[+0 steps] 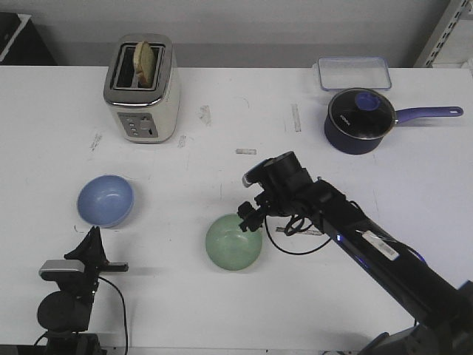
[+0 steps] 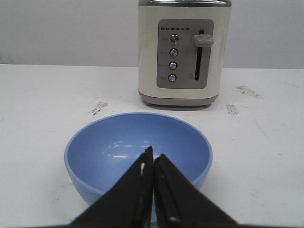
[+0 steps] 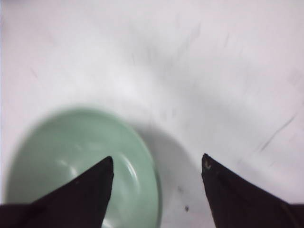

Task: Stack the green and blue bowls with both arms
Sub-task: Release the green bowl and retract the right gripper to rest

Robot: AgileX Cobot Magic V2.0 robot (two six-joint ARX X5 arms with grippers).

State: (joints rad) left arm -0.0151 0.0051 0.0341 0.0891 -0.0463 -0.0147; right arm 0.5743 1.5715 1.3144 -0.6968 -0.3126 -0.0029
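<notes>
The light blue bowl [image 1: 106, 200] sits upright on the white table at the front left. The pale green bowl [image 1: 234, 242] sits upright near the front middle. My left gripper [image 1: 93, 234] is shut and empty, low at the table's front edge, just short of the blue bowl. In the left wrist view its closed tips [image 2: 153, 156] point into the blue bowl [image 2: 118, 137]. My right gripper [image 1: 250, 215] is open above the green bowl's far right rim. In the right wrist view [image 3: 157, 162] one finger is over the green bowl's [image 3: 61, 142] inside and the other over bare table.
A cream toaster [image 1: 143, 89] with a slice of bread stands at the back left, beyond the blue bowl [image 2: 183, 52]. A dark blue lidded saucepan [image 1: 360, 120] and a clear container [image 1: 354, 72] are at the back right. A black cable loops beside the green bowl.
</notes>
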